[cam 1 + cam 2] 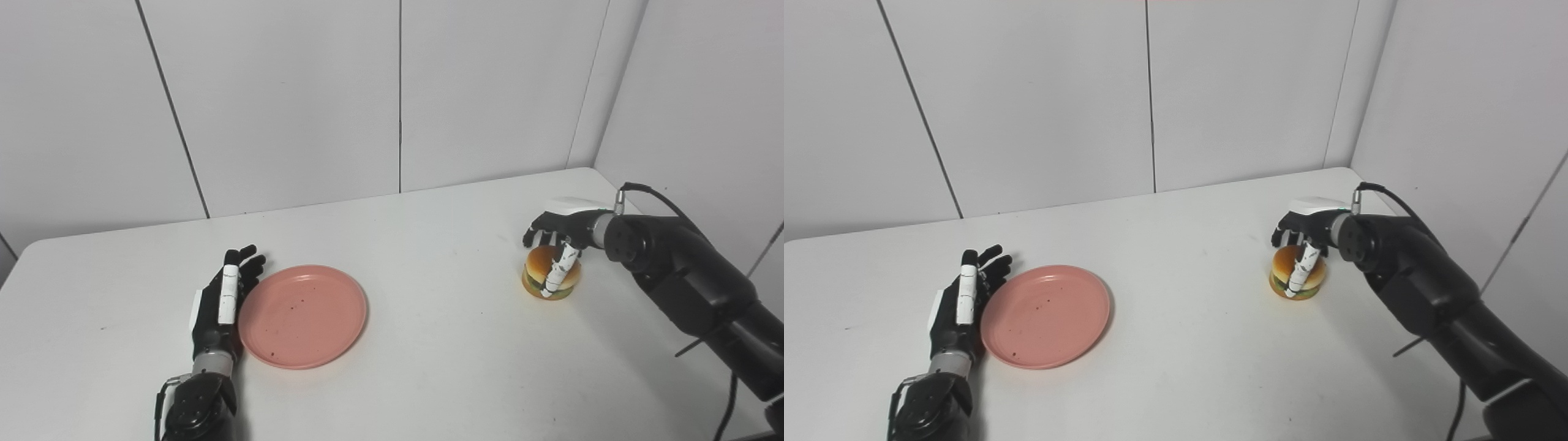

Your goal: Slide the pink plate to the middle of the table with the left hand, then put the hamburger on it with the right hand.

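Observation:
The pink plate (303,315) lies flat on the white table (429,343), left of the middle. My left hand (223,303) rests on edge against the plate's left rim, fingers straight and together, holding nothing. The hamburger (550,272) stands on the table at the right. My right hand (560,236) is over it from above, fingers curled down behind it and the thumb down its front, not yet closed on it. The hamburger still touches the table.
White wall panels stand behind the table and along its right side. The right arm (692,282) and its cable lie over the table's right edge. The table's far right corner is close to the hamburger.

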